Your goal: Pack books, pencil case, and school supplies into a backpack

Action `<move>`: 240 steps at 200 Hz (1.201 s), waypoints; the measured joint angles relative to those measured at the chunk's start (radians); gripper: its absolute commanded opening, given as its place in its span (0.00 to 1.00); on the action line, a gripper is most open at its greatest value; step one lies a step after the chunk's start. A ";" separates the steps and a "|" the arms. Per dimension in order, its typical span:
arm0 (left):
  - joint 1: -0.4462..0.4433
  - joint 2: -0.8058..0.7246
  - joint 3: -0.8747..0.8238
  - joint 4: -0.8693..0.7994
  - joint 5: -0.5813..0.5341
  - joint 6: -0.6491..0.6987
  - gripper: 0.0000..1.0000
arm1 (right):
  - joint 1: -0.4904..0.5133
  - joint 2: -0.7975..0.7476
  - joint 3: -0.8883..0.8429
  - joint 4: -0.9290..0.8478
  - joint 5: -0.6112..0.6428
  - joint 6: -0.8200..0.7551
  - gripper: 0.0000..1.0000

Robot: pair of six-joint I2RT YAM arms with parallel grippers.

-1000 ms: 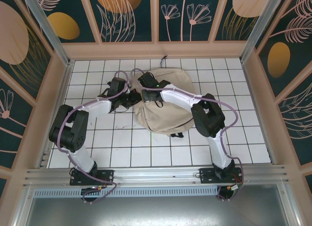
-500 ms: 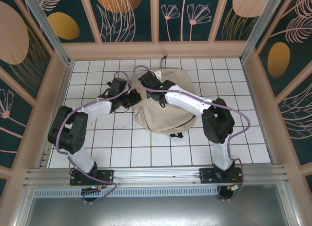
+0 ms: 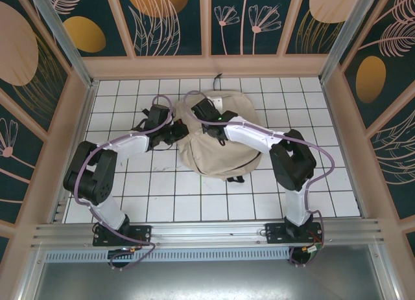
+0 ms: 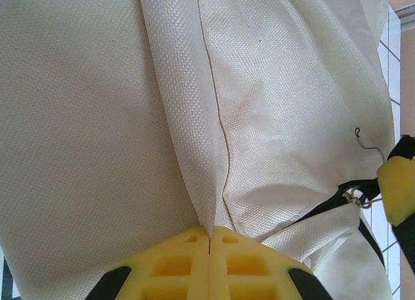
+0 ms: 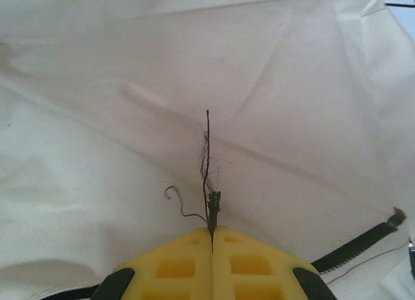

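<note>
Backpack sits centre of the table, left gripper pinching a fabric fold at its 9 o'clock edge, right gripper clamped on the dark zipper-pull cord near 11 o'clock, so with the right arm nearer, the zip run looks its job.

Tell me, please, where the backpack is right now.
In the top view the backpack lies centrally on the tiled table, toward the far wall, left arm at its left edge, right arm over it.
</note>
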 measured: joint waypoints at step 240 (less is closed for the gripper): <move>0.027 -0.039 -0.039 -0.063 -0.040 -0.007 0.23 | -0.089 -0.204 -0.154 0.068 -0.202 -0.092 0.00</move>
